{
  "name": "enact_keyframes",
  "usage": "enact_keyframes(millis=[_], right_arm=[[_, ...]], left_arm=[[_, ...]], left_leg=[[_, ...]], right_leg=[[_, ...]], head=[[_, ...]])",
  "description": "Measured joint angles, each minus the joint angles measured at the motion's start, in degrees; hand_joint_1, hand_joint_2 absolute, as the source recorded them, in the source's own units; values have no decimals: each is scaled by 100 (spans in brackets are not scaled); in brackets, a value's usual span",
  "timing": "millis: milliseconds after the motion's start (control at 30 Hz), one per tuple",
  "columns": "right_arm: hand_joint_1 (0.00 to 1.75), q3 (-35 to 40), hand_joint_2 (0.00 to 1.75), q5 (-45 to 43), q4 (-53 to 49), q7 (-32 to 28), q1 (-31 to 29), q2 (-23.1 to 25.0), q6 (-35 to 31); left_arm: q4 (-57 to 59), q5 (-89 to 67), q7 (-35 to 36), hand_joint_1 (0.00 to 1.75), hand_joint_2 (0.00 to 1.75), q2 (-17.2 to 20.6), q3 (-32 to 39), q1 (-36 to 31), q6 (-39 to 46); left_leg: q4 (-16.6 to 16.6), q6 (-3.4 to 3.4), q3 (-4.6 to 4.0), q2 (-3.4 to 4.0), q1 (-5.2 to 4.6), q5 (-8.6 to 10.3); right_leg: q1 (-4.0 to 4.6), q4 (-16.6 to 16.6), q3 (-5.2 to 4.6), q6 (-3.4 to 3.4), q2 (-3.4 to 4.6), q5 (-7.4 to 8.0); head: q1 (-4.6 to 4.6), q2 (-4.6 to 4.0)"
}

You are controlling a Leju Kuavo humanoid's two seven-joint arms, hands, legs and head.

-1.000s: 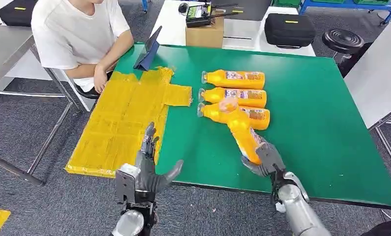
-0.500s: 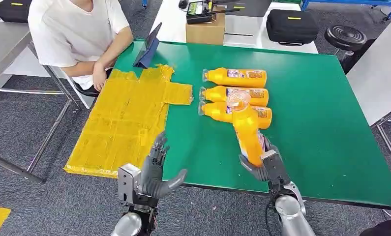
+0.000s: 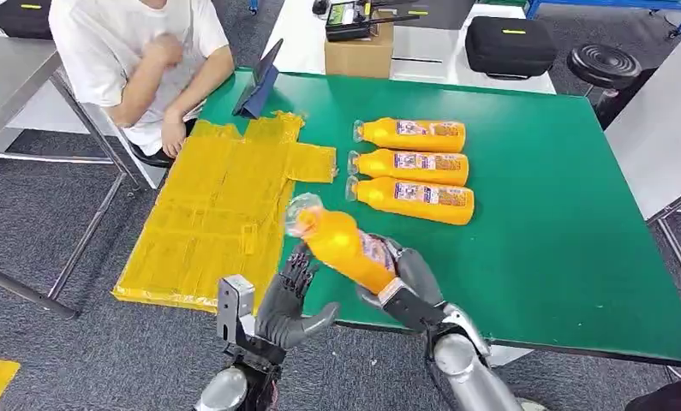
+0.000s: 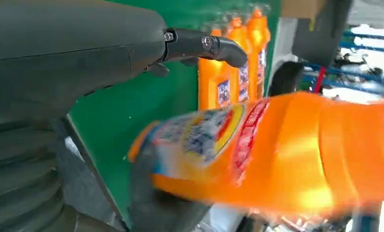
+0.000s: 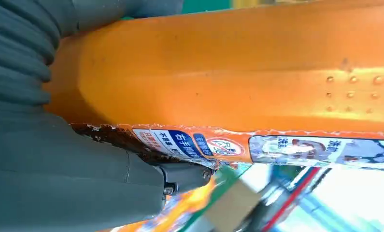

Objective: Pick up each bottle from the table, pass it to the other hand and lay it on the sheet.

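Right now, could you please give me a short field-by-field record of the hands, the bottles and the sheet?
right hand: grips the held bottle by its lower body, cap end tilted toward the left hand
left hand: holds nothing, fingers apart, just beside the held bottle
bottles on table: three, lying side by side, caps pointing toward the sheet
yellow sheet: flat on the green table, no bottle on it
person: seated at the far left corner

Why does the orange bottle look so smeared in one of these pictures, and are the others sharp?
Left wrist view: the held bottle is motion-blurred, label unreadable. Right wrist view: it is crisp enough to read label print, the background washed out. Head view: the three bottles on the table are sharp; the held bottle's cap is slightly smeared.
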Motion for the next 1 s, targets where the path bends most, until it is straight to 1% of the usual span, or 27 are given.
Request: enact_keyframes(millis=[133,300,400,500,533,567,767,900,933,967,1000], right_arm=[[175,453,175,66,0,-131,-13,57,-162],[175,768,175,-122,15,-215,-54,70,-206],[175,900,175,-164,31,-219,-119,72,-179],[175,1000,175,-343,83,-155,-184,85,15],[175,1015,175,-380,98,-147,-192,90,57],[175,1031,175,-404,112,-142,-201,94,74],[175,1087,175,-815,208,-114,-255,109,424],[175,1114,175,-832,238,-16,-259,105,498],[68,1116,175,-830,247,-13,-261,105,498],[0,1122,175,-824,254,-11,-265,105,498],[0,1131,175,-802,262,17,-274,105,491]], left_arm=[[-2,248,-2,0,175,-41,66,-84,33],[-68,475,-50,0,175,-39,57,-94,-72],[-114,530,-74,0,175,-35,46,-95,-135],[-164,532,-181,0,175,-22,-4,-97,-227],[-175,530,-201,10,175,-15,-13,-98,-232],[-186,523,-216,175,175,-6,-17,-98,-232],[-205,420,-354,175,175,33,-39,-92,-175],[-205,423,-358,175,175,66,-31,-82,-175],[-205,423,-358,175,175,66,-28,-82,-173],[-203,423,-358,175,175,68,-26,-81,-170],[-203,440,-354,175,175,72,-17,-80,-168]], left_leg=[[0,0,-2,0,0,0],[0,0,-4,1,-2,-1],[0,0,-4,1,-2,-1],[0,0,-3,1,-1,-1],[0,0,-3,1,-1,0],[0,0,-3,1,-1,0],[0,0,-4,1,0,0],[0,0,-4,2,-1,-1],[0,0,-4,1,-1,-1],[0,0,-4,0,-1,-1],[0,0,-4,1,-1,-1]], right_leg=[[-1,0,0,-1,0,-1],[-2,-1,-2,-1,0,-1],[-1,-1,-2,-1,0,-1],[-1,0,-2,-1,0,-1],[0,0,-2,-1,0,-1],[0,0,-2,-1,0,-1],[-1,0,-3,-2,0,-2],[-1,0,-4,-2,1,-2],[-1,-1,-4,-2,0,-2],[-1,0,-3,-2,0,-2],[-1,0,-4,-2,0,-1]], head=[[0,0],[0,0],[0,0],[0,0],[0,0],[0,0],[0,0],[-2,0],[0,0],[0,-2],[0,0]])
